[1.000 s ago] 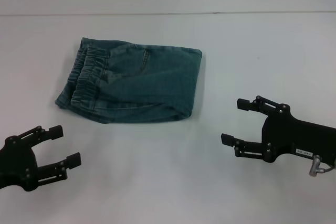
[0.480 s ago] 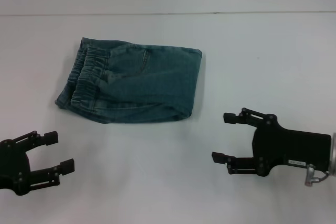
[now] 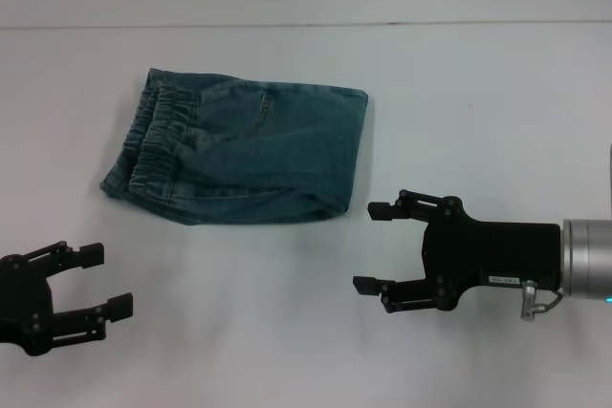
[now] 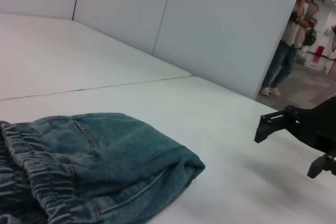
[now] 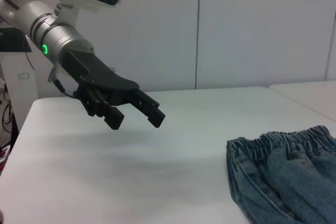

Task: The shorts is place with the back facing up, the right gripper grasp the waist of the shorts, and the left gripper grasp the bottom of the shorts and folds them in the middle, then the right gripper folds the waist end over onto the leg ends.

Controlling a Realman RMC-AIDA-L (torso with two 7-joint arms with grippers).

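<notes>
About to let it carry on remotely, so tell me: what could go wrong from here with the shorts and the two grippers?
The shorts already lie folded, their elastic waist toward the left side. The right gripper, open, sits near the folded corner; a low pass there might snag it and undo the fold. The left gripper, open, hangs near the table's front edge, just short of the waist, so it could do little to steady the cloth.

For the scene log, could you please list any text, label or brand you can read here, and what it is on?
Nothing is readable.
A small white label on the right gripper body carries print too small to read.
The shorts show no tag or lettering.
The left gripper shows no marking.
</notes>
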